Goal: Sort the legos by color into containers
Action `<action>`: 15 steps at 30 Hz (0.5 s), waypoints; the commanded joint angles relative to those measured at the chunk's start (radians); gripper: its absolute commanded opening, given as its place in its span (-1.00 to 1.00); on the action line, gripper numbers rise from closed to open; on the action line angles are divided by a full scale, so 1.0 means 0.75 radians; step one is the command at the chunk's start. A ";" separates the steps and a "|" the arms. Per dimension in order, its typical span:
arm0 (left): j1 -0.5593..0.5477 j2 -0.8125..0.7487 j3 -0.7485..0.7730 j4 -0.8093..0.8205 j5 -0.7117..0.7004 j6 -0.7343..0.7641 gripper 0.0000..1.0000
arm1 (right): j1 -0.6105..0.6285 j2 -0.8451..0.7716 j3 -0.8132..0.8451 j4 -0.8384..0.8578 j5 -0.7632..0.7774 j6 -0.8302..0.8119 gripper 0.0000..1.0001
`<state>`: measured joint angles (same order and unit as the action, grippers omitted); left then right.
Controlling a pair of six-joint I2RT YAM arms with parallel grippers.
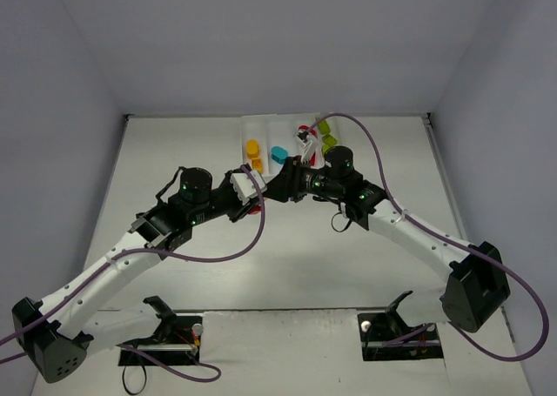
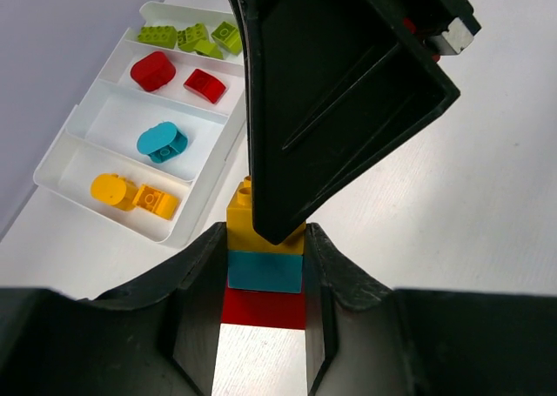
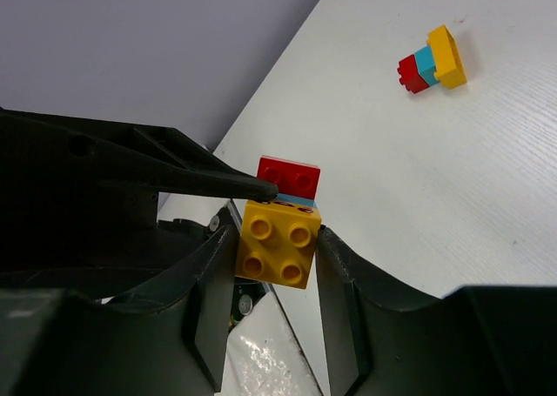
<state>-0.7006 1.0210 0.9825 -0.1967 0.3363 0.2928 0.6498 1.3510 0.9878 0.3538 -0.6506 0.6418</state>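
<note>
Lego stack (image 2: 264, 270): my L jaws are pinching its red/cyan end, R jaws the yellow; tray (image 2: 109, 122) sitting near, 2nd stack (image 3: 432, 58) lying apart.

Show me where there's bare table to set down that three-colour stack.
Bare table lies left of the tray up to the wall, right of it, and in the wide patch between the left arm and right arm near their bases. It is crowded just in front of the tray, where the left gripper and right gripper both clamp the stack.
</note>
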 commanded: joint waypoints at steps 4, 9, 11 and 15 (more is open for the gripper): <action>-0.011 -0.011 0.017 0.070 0.024 0.021 -0.61 | 0.009 -0.042 -0.002 0.083 0.012 -0.038 -1.00; -0.011 -0.020 0.015 0.056 0.004 0.031 -0.18 | -0.001 -0.073 -0.002 0.046 0.033 -0.056 -1.00; -0.011 -0.016 0.017 0.041 -0.013 0.047 -0.13 | -0.009 -0.093 -0.002 0.033 0.037 -0.060 -1.00; -0.011 -0.011 0.019 0.025 -0.019 0.058 -0.11 | -0.026 -0.118 -0.008 0.021 0.035 -0.064 -1.00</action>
<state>-0.7052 1.0210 0.9741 -0.2005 0.3286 0.3126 0.6411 1.3235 0.9745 0.3141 -0.6304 0.6094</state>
